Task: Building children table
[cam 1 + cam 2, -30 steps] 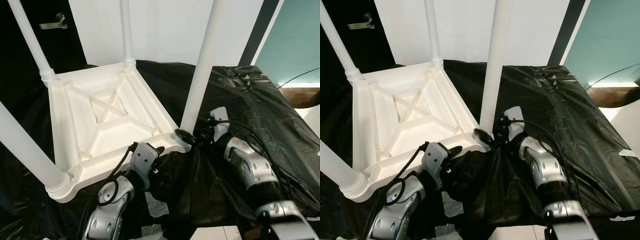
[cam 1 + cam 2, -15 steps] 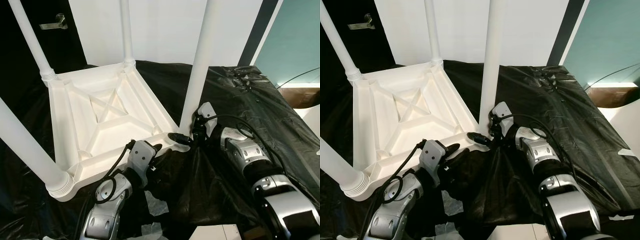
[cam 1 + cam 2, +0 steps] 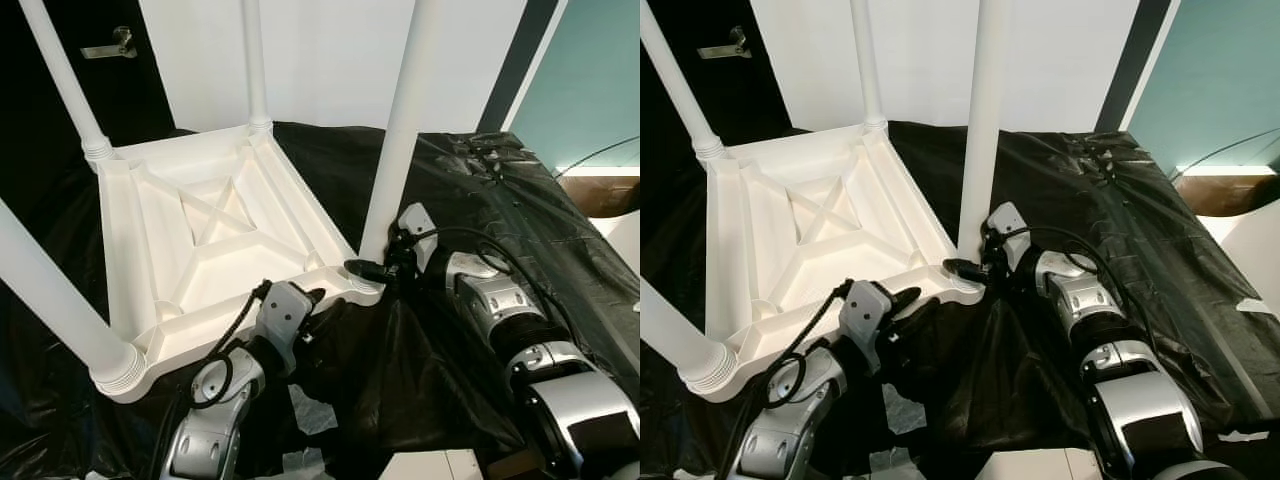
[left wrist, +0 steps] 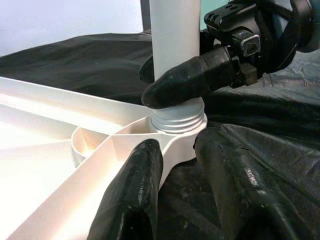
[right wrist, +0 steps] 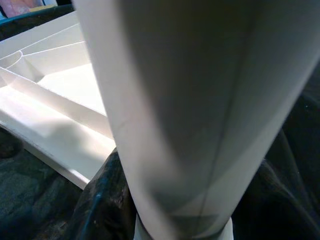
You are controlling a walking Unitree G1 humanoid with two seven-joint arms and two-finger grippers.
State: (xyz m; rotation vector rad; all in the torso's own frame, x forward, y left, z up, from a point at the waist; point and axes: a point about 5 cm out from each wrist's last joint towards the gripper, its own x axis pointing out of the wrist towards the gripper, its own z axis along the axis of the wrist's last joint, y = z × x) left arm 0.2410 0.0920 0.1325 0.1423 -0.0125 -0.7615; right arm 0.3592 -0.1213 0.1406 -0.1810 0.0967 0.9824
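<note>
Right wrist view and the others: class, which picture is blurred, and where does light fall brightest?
Right wrist view: the table leg is so close it looks soft, shaded grey. Left wrist view: the right gripper on the threaded base is sharp. Left eye view: the white table underside is brightest; the black sheet shows faint sheen.

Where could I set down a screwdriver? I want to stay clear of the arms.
Free: the black sheet right of the near right leg. Crowded: the table corner where the right pincer grips that leg and the left pincer straddles the rim.
</note>
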